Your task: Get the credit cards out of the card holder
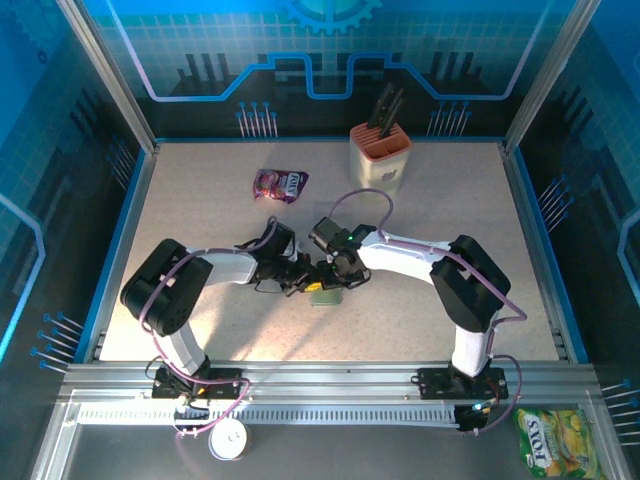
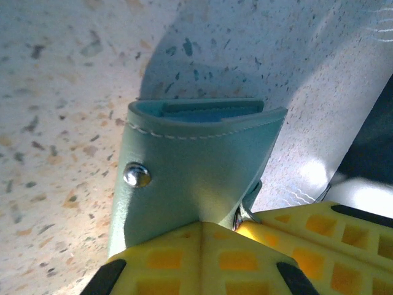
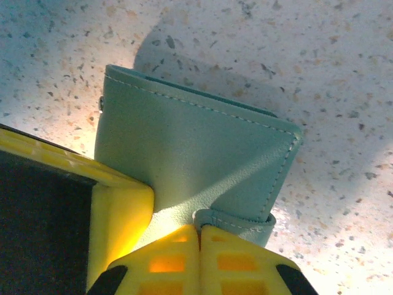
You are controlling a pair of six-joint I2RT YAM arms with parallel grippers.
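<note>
1. The left gripper [image 1: 299, 282] reaches in from the left to the middle of the table [image 1: 450, 200]. Its fingers are pressed together on the near edge of the card holder [image 2: 196, 166], just beside a bare metal stud [image 2: 136, 175].
2. The card holder sits mid-table between the two grippers, folded closed. Its long edge runs across both wrist views. Its open mouth points away from both wrists and shows grey-blue lining. No credit cards can be seen, so they are presumably tucked inside. Whether it rests on the table or is lifted off it, I cannot tell.
3. The right gripper [image 1: 338, 278] comes in from the right. Its fingers are clamped together on the snap tab [image 3: 236, 222] at the near edge, just beside the left gripper's finger.
4. Judgement: both arms are equally near and hold the same near edge. With the stud uncovered, the tab looks undone. The next move likely depends on drawing the tab side rightward, away from the left grip, to unfold the card holder.
</note>
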